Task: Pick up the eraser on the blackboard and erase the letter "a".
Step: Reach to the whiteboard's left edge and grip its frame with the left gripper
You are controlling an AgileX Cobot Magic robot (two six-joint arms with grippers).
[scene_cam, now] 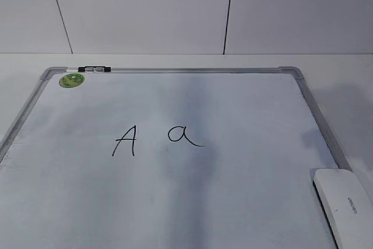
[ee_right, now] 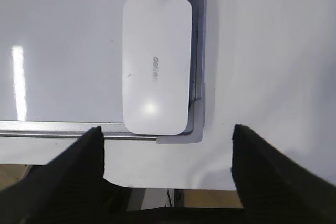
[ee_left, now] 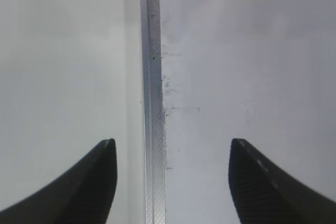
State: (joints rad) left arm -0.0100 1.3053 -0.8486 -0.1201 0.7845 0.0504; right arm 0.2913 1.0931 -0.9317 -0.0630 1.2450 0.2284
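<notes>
The blackboard is a white dry-erase board with a silver frame, lying flat on the table. A cursive letter "a" is written near its middle, right of a capital "A". The white eraser lies on the board's near right corner; in the right wrist view it shows grey lettering on top. My right gripper is open and empty, above the table edge just short of the eraser. My left gripper is open and empty, straddling the board's left frame rail. Neither gripper shows in the exterior view.
A round green sticker sits at the board's far left corner, with a black and silver clip on the far rail. A grey wall stands behind the table. The table's near edge lies under my right gripper.
</notes>
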